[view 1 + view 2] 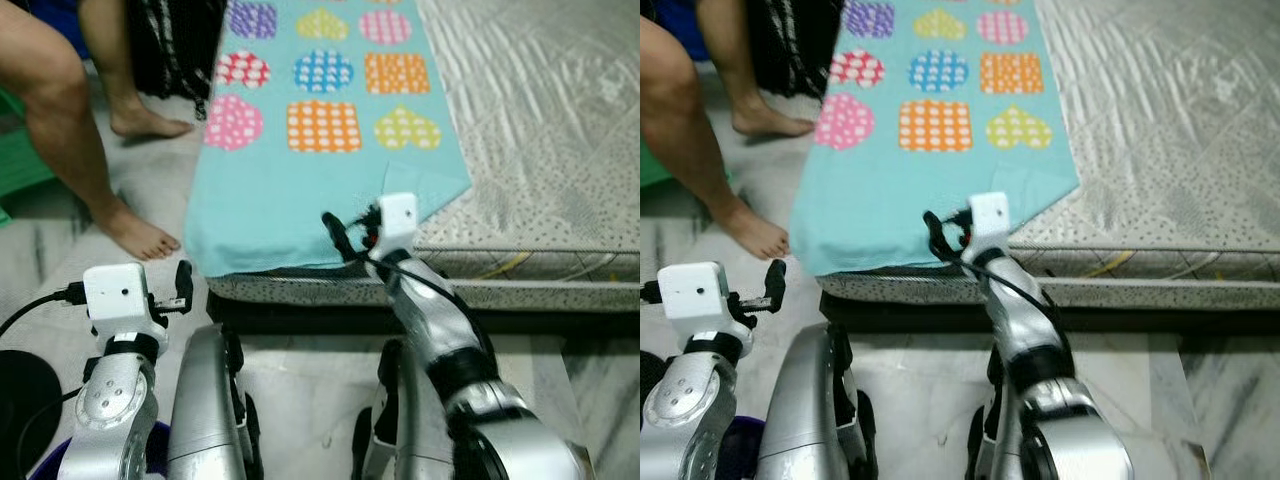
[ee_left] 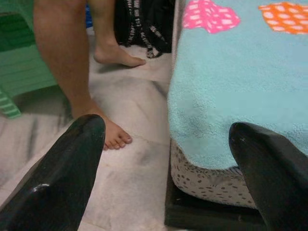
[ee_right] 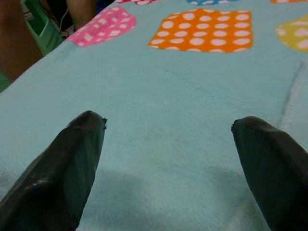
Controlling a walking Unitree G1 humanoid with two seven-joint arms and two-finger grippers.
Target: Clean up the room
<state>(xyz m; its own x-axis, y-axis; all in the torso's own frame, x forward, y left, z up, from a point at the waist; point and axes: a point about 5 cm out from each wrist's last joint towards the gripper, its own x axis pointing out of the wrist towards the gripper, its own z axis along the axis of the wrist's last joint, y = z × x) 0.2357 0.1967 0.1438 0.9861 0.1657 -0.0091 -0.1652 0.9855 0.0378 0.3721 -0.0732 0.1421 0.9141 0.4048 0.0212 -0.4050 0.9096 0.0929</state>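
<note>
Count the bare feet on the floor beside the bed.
2. One foot is planted on the floor by the near corner of the teal blanket; the other foot stands farther back, next to the blanket's left edge. No others visible.

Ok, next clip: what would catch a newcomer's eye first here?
The turquoise blanket with bright polka-dot hearts and patches, spread over the near corner of the mattress. The right claw hovers open just above its near edge. A person's bare feet stand on the floor beside the bed, ahead of the open left claw.
</note>
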